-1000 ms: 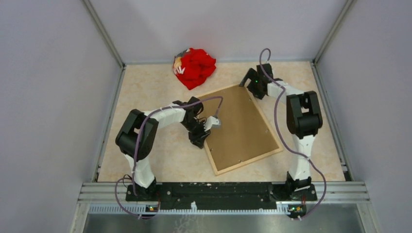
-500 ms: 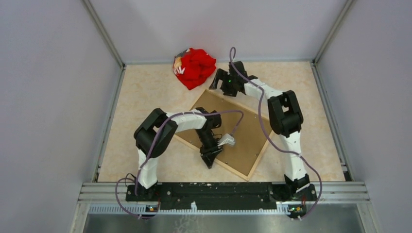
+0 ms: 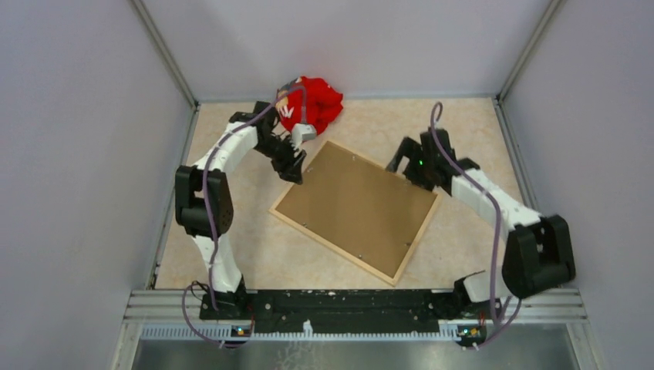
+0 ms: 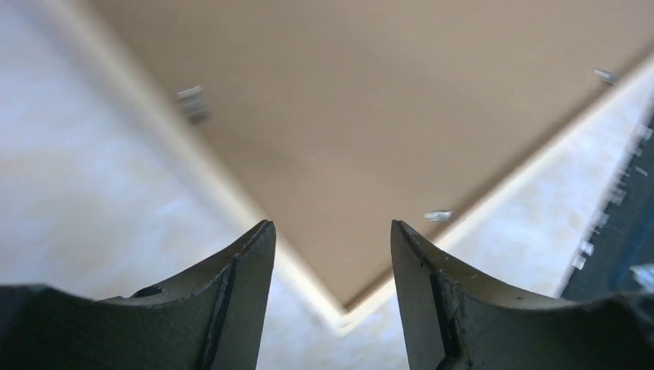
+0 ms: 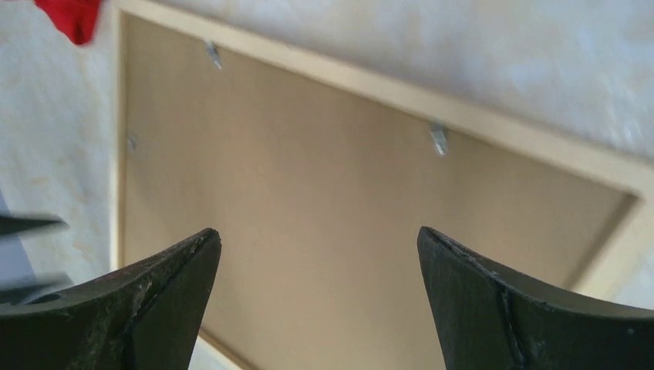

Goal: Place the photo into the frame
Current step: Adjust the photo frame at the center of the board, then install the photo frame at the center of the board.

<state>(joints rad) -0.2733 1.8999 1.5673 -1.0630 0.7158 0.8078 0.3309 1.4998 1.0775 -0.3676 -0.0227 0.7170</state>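
The frame (image 5: 524, 141) lies flat on the table (image 3: 231, 231) with its back up, so only the brown backing board (image 3: 355, 208) and the small metal clips (image 5: 438, 139) along its inner edge are visible. The photo is not visible anywhere; I cannot tell if it is already under the board.

The long axis of the frame goes diagonally, from the left gripper (image 4: 332, 227) toward the base of the right arm. The left gripper stands over the far-left short side, and one corner of the frame shows just below the gap between its fingers. The fingers are moderately apart and hold nothing. The right gripper (image 5: 318, 231) is above the far long side, close to the right corner, and the board spreads out in front of it. Its fingers are spread very wide and are also empty.

Both grippers are near the frame, at opposite ends; neither is clearly nearer. Whether one touches the wood, I cannot tell.

Just behind the left gripper lies a crumpled red cloth (image 3: 312, 106), apart from the frame.
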